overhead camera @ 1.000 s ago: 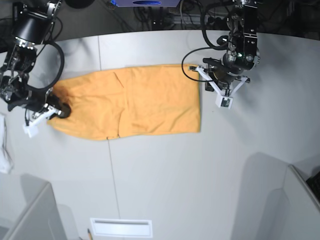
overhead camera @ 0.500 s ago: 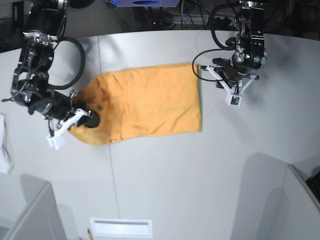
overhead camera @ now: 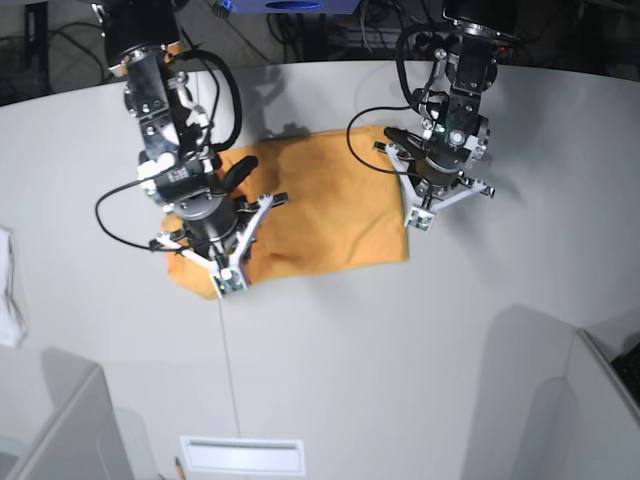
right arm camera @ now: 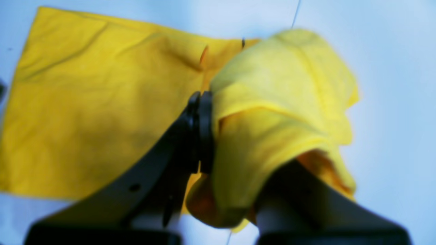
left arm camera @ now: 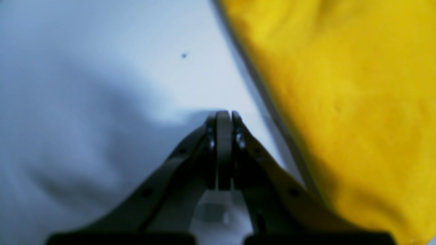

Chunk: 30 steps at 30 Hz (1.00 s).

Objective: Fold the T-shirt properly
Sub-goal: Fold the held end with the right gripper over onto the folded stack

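Note:
The light-orange T-shirt [overhead camera: 335,210] lies on the grey table [overhead camera: 400,350], its left end lifted and doubled over toward the middle. My right gripper [overhead camera: 228,280] is shut on that lifted end; in the right wrist view the fabric [right arm camera: 279,102] drapes over one finger of the gripper [right arm camera: 204,102], with the flat part of the shirt [right arm camera: 85,112] beneath. My left gripper [overhead camera: 417,217] is shut and empty at the shirt's right edge. In the left wrist view the gripper [left arm camera: 223,117] is over bare table, just left of the shirt's hem [left arm camera: 357,102].
A white cloth [overhead camera: 10,295] lies at the table's left edge. Grey partitions stand at the bottom left [overhead camera: 60,430] and bottom right [overhead camera: 570,400]. A white slotted plate [overhead camera: 242,455] sits at the front edge. Cables hang behind the table.
My right gripper has carried the shirt's left end up and to the right over the shirt, shortening it. My left gripper has stayed near the shirt's right edge.

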{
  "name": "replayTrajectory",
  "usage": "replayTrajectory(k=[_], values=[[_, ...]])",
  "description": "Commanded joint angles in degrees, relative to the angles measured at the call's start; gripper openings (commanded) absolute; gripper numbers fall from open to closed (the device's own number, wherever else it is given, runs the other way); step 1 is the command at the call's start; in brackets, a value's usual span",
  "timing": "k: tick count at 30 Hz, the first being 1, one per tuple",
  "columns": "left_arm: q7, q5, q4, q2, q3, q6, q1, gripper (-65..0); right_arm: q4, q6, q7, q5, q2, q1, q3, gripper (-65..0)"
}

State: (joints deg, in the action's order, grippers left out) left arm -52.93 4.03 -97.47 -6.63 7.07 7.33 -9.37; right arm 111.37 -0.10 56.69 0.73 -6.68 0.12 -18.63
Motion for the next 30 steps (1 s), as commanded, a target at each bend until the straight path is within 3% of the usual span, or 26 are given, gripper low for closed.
replayTrajectory(k=[1, 5, 8, 10, 16, 21, 30], values=[[-1.2, -0.5, 0.2, 0.4, 0.1, 0.4, 0.4, -65.0, 1.1, 0.1, -2.0, -3.1, 1.0, 0.5, -2.2, -65.0], [-1.2, -0.4, 2.3, 0.9, 1.3, 0.4, 2.4, -65.0, -0.3, 0.1, -2.6, -22.6, 3.9, 0.5, -13.1, -65.0], [-1.2, -0.3, 4.2, 0.8, 4.6, 0.4, 4.0, -65.0, -4.3, 0.1, -2.7, -32.0, 5.4, 0.5, -19.9, -65.0], [-1.2, -0.2, 5.0, 0.9, 6.2, 0.4, 4.8, -65.0, -8.0, 0.1, -3.5, -35.1, 6.3, 0.6, -23.2, -65.0], [-1.2, -0.4, 5.6, 0.9, 6.2, 0.4, 6.1, -65.0, -12.8, 0.1, -8.6, -38.1, 7.7, -1.0, -23.7, -65.0], [-1.3, -0.4, 5.5, 0.5, 6.1, 0.4, 5.6, -65.0, -12.8, 0.1, -8.6, -38.1, 8.0, -1.3, -24.0, -65.0], [-1.4, -0.4, 5.5, 0.8, 6.0, 0.4, 5.7, -65.0, -10.8, 0.4, -8.6, -38.0, 13.1, -2.1, -24.2, -65.0]])
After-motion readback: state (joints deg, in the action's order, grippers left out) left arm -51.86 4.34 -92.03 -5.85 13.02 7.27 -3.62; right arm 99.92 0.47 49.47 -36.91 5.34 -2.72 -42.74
